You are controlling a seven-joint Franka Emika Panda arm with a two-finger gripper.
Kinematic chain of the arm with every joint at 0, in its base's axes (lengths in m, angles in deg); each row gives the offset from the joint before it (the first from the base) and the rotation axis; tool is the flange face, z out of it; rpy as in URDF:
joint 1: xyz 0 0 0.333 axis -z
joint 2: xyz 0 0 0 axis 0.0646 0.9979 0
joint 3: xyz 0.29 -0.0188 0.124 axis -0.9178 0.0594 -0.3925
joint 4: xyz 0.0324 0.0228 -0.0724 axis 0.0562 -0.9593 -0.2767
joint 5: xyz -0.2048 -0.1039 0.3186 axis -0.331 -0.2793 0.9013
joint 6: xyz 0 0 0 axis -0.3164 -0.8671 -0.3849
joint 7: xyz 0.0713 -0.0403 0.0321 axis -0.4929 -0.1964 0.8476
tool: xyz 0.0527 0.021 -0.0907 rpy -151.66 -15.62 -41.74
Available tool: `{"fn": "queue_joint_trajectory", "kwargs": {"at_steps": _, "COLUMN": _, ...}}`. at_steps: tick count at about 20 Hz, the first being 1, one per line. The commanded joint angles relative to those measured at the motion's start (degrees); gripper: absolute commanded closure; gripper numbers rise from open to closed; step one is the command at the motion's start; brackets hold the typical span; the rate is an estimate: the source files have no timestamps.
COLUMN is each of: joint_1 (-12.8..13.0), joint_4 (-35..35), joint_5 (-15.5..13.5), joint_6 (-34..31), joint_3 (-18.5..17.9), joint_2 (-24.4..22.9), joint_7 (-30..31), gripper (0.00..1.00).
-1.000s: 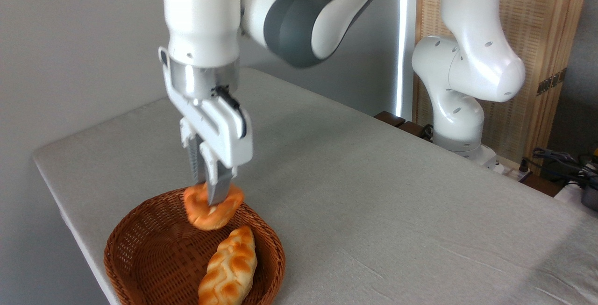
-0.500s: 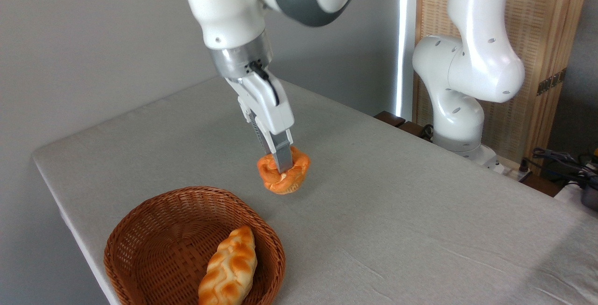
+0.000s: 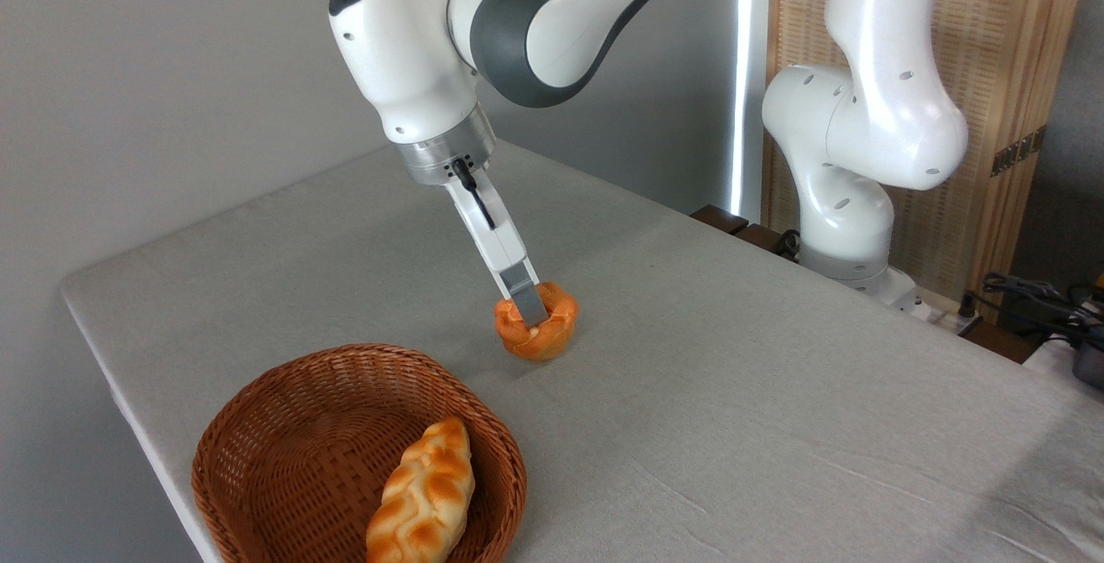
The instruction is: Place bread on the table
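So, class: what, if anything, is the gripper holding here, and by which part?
The gripper holds the small round bread, loosely gripped at its knotted top, with its base at the table.

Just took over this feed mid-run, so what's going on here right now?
The Panda arm's gripper is loosening on the small orange-brown bun, with it down at the grey table, just past the wicker basket. The bun looks to be touching or nearly touching the cloth; the fingers have not fully let go. The arm leans in at a tilt from the upper left. A paler braided loaf lies in the basket, untouched. What remains, likely, is to finish opening the gripper and pull away.
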Motion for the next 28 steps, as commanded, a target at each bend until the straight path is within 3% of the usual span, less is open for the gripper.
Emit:
{"fn": "queue_joint_trajectory", "kwargs": {"at_steps": 1, "joint_1": -0.03, "joint_4": -0.41, "joint_5": 0.75, "joint_6": 1.1, "joint_3": -0.02, "joint_2": -0.21, "joint_7": 0.02, "gripper": 0.0}}
{"fn": "queue_joint_trajectory", "kwargs": {"at_steps": 7, "joint_1": 0.06, "joint_4": 0.38, "joint_5": 0.66, "joint_6": 0.84, "joint_3": 0.07, "joint_2": -0.82, "joint_7": 0.2, "gripper": 0.0}}
{"fn": "queue_joint_trajectory", "kwargs": {"at_steps": 9, "joint_1": -0.03, "joint_4": 2.92, "joint_5": -0.21, "joint_6": -0.47, "joint_3": -0.02, "joint_2": -0.82, "joint_7": 1.24, "gripper": 0.0}}
{"fn": "queue_joint_trajectory", "kwargs": {"at_steps": 13, "joint_1": -0.73, "joint_4": 11.26, "joint_5": -0.57, "joint_6": -3.11, "joint_3": -0.99, "joint_2": -0.74, "joint_7": 9.23, "gripper": 0.0}}
{"fn": "queue_joint_trajectory", "kwargs": {"at_steps": 24, "joint_1": -2.4, "joint_4": 27.88, "joint_5": -0.48, "joint_6": -5.49, "joint_3": -4.85, "joint_2": 3.66, "joint_7": 16.45, "gripper": 0.0}}
{"fn": "queue_joint_trajectory", "kwargs": {"at_steps": 28, "joint_1": -2.4, "joint_4": 28.95, "joint_5": -0.57, "joint_6": -6.98, "joint_3": -4.94, "joint_2": 4.79, "joint_7": 17.94, "gripper": 0.0}}
